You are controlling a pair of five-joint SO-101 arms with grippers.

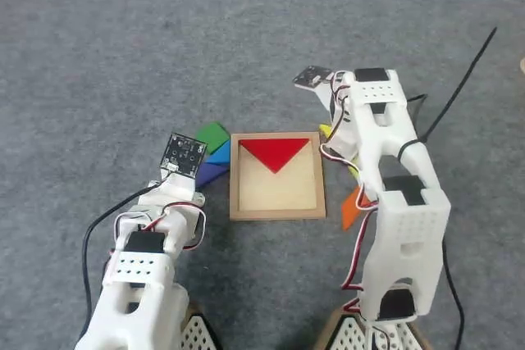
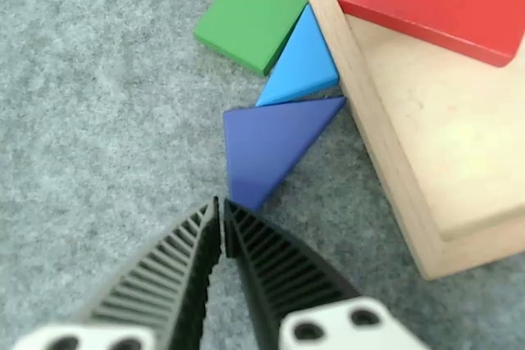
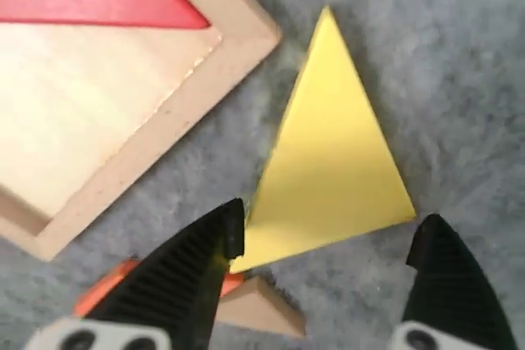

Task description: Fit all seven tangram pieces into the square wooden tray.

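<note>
The square wooden tray [image 1: 277, 202] lies between the arms, with a red triangle [image 1: 273, 152] set against its far rim. To its left lie a green square [image 2: 250, 18], a light blue triangle [image 2: 305, 59] and a dark blue triangle [image 2: 271, 141]. My left gripper [image 2: 221, 206] is shut and holds nothing, its tips at the dark blue triangle's near corner. My right gripper [image 3: 332, 235] is open, straddling the wide end of a yellow triangle [image 3: 328, 153] that lies flat beside the tray's rim [image 3: 164, 112]. An orange piece [image 3: 98, 297] and a pale wooden piece [image 3: 258, 305] lie partly under it.
Grey carpet covers the table. The orange piece [image 1: 353, 206] sits right of the tray beside the right arm's body. A black cable [image 1: 463, 79] runs off to the far right. Open carpet lies beyond the tray.
</note>
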